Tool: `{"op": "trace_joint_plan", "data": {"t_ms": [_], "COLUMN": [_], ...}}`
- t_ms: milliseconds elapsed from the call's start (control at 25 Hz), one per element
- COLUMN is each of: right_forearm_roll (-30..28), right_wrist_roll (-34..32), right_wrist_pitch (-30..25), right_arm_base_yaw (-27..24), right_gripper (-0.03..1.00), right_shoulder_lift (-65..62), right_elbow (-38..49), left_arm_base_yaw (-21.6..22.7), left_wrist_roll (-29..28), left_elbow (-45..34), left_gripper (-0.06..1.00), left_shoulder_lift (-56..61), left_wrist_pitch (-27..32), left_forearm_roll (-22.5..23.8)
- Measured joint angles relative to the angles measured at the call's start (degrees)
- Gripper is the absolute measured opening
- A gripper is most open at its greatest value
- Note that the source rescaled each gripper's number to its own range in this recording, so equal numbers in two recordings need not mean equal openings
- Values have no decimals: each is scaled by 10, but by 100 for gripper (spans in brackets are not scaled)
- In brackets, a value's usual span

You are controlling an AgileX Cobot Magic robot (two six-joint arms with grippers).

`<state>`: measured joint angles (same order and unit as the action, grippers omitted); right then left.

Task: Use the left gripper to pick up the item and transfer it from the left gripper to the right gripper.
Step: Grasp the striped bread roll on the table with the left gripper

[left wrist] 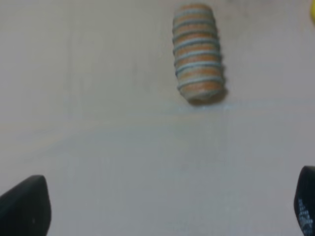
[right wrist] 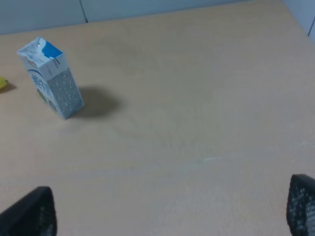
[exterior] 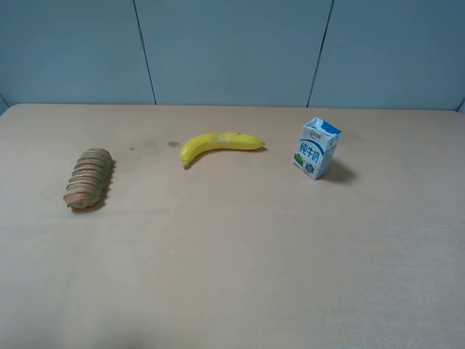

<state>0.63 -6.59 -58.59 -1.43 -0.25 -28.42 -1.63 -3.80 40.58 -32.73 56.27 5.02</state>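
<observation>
Exterior high view first: your roll (exterior: 89, 179) is lying flat on the table (exterior: 247, 269), out on the left side, its length running roughly toward the back wall. In the middle you've got a banana (exterior: 220, 144), well apart from the roll. Over on the right a carton (exterior: 317, 148) stands upright, well clear of both (three things, three separate spots, none touching).

Now your left wrist camera. The left gripper (left wrist: 165, 206) is spread wide, and all you see of it is two black tips, one being this fingertip (left wrist: 25, 207), with bare table between them. The roll sits ahead of the gripper, resting on the table and apart from both tips, its near end turned toward the claw. A sliver of yellow banana peeks in at the edge beyond it. That claw is holding nothing.

Over to your right wrist camera. The right gripper (right wrist: 166, 211) is just as wide, tips far apart and holding nothing. The carton stands ahead of it and off to one side, throwing a soft shadow on the table.
</observation>
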Motion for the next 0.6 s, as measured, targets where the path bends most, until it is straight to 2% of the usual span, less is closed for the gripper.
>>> {"op": "trace_joint_plan", "data": {"t_ms": [600], "right_forearm_roll": [0], "right_wrist_roll": [0], "right_wrist_pitch": [0], "right_arm_base_yaw": [0], "right_gripper": [100], "right_shoulder_lift": [0], "right_elbow": [0], "left_arm_base_yaw": [0], "left_wrist_roll": [-1], "left_elbow": [5], "left_gripper": [100], "left_shoulder_lift": [-371], "left_wrist_pitch": [-160], "left_forearm_roll": [-21]}}
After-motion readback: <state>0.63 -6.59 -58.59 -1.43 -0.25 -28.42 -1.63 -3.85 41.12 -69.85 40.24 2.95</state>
